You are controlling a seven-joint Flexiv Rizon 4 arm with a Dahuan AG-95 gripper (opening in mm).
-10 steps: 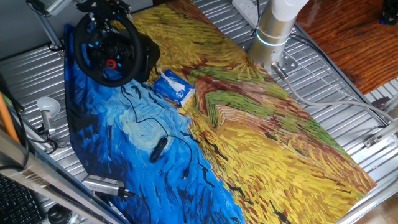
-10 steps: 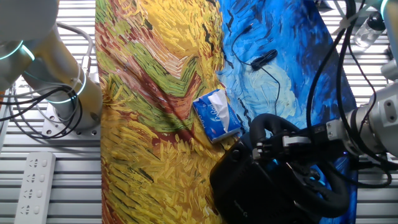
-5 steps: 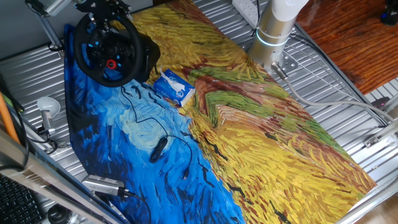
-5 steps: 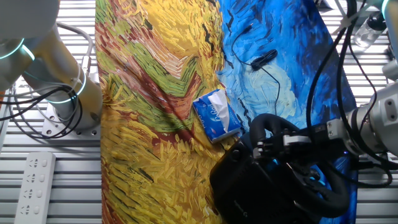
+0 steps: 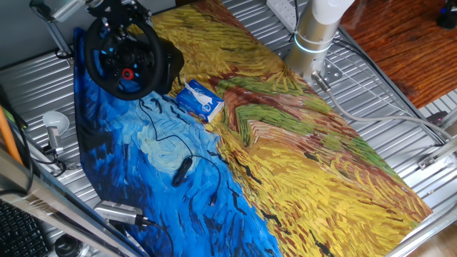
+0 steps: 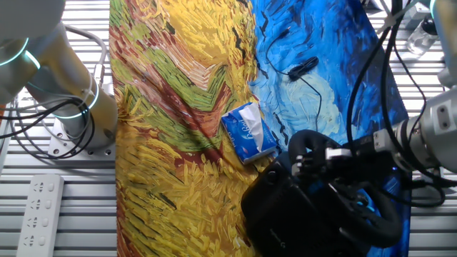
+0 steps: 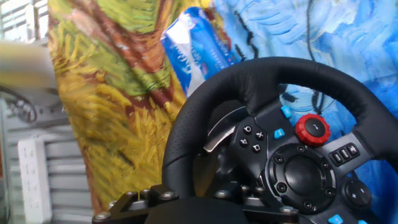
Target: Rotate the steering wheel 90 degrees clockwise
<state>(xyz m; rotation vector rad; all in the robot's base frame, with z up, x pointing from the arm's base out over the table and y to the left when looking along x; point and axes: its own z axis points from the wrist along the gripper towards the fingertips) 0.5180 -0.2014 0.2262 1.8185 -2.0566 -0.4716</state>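
Observation:
The black steering wheel (image 5: 153, 47) stands tilted on its black base at the far left corner of the painted cloth. Its red knob (image 5: 127, 73) sits low on the hub. My gripper (image 5: 113, 16) is at the top of the rim and is partly open. In the other fixed view the gripper (image 6: 321, 163) is on the near rim of the wheel (image 6: 305, 138). In the hand view the thick rim (image 7: 292, 74) curves down into the gripper (image 7: 186, 190). The fingertips are hidden by the rim. The red knob (image 7: 312, 129) is right of centre.
A small blue-white box (image 5: 200, 100) lies just beside the wheel's base, also in the other fixed view (image 6: 248, 130) and the hand view (image 7: 199, 53). A thin black cable with a small black device (image 5: 182, 170) lies on the blue cloth. A power strip (image 6: 39, 214) lies off the cloth.
My hand and wrist have shifted slightly at the wheel's rim. The wheel's knob, the box and the cable stay where they were.

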